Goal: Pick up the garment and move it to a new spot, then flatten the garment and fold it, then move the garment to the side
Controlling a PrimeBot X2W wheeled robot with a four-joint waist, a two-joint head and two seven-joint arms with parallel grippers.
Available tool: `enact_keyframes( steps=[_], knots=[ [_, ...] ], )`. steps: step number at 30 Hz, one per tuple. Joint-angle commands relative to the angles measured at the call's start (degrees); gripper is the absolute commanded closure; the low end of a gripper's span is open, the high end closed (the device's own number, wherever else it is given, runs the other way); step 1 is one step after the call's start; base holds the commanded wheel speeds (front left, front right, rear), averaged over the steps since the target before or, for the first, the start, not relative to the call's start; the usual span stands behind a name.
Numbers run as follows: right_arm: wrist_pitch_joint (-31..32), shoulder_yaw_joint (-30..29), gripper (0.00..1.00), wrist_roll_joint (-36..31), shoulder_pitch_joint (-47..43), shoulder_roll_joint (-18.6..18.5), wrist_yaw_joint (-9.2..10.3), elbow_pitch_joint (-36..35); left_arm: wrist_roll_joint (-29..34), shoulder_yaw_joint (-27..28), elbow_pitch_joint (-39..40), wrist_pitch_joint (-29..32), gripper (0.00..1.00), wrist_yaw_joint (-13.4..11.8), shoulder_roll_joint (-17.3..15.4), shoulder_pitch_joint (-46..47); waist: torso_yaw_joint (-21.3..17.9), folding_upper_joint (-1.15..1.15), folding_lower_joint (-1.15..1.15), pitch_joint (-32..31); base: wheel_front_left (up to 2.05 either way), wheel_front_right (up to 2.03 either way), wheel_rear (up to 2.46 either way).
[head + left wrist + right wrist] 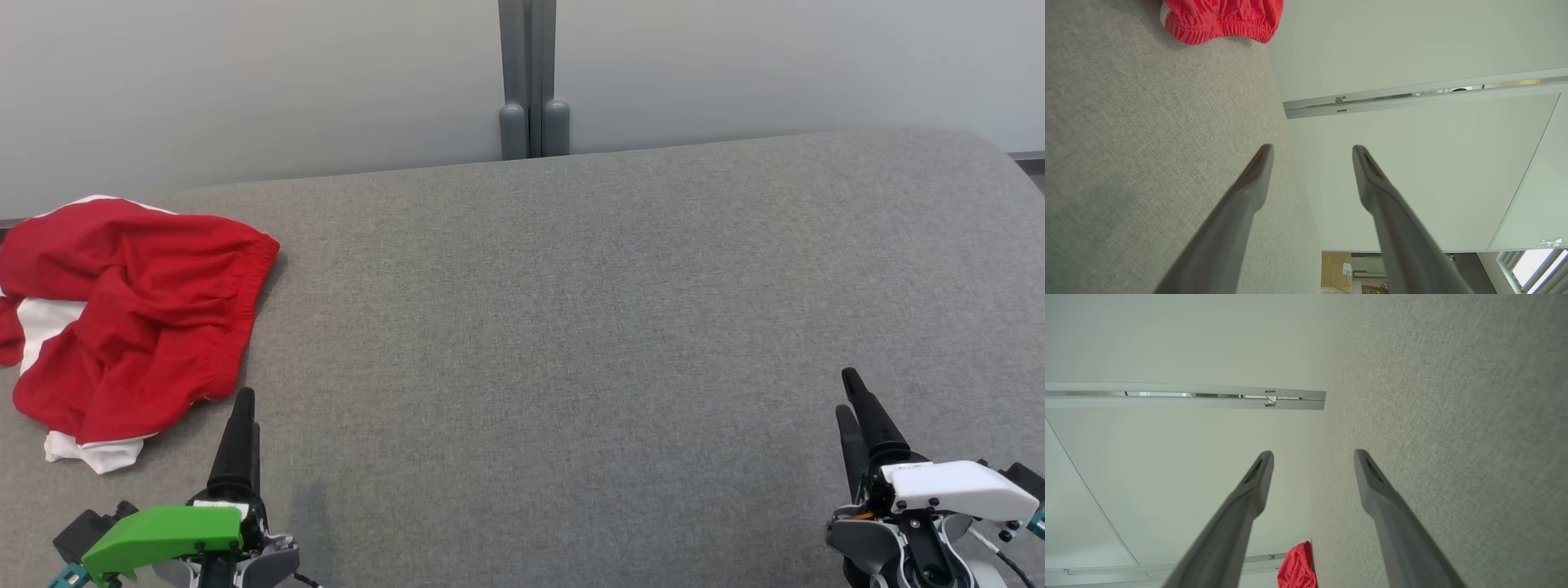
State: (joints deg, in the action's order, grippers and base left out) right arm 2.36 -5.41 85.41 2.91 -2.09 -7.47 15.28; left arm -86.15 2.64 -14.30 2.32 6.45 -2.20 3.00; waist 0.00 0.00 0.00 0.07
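I see the garment (pixel 139 318) as soft, matt red cloth with white panels, and its gathered waistband is puckered. The table top (pixel 571 327) is covered in grey woven fabric, coarse-grained and matt. My left gripper (pixel 1312 150) and right gripper (pixel 1313 455) look like dark, smooth plastic with a dull sheen. The left wrist's green cover (pixel 163 535) and the right's white cover (pixel 955 483) are smooth, slightly glossy plastic. The pale wall panels (pixel 245 82) look smooth and matt.

Open grey table top across the middle, red garment (pixel 131 318) at left, wall (pixel 245 82) behind.
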Motion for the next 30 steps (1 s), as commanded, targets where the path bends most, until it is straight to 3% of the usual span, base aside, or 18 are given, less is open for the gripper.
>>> enact_keyframes(
  steps=[1,14,30],
  knots=[
    [-0.7,0.0,0.00,-2.5,0.5,-0.3,-0.02,-1.8,2.6,-0.6,1.9,-0.7,0.00,-0.5,-0.3,0.4,0.0,0.00,0.00,0.0,0.00,0.00,0.00],
    [-4.0,2.5,0.00,-19.9,-1.5,-0.4,-0.02,-7.1,16.9,-5.4,6.6,-4.0,0.00,-3.9,-0.4,-0.4,0.2,0.00,0.00,-0.3,0.00,0.00,0.00],
    [-7.2,5.2,0.00,-34.6,-2.6,-0.5,-0.02,-8.7,34.6,-8.7,7.3,-7.2,0.00,-6.3,-0.5,-1.8,0.4,0.00,0.00,-0.5,0.00,0.00,0.00]
  ],
)
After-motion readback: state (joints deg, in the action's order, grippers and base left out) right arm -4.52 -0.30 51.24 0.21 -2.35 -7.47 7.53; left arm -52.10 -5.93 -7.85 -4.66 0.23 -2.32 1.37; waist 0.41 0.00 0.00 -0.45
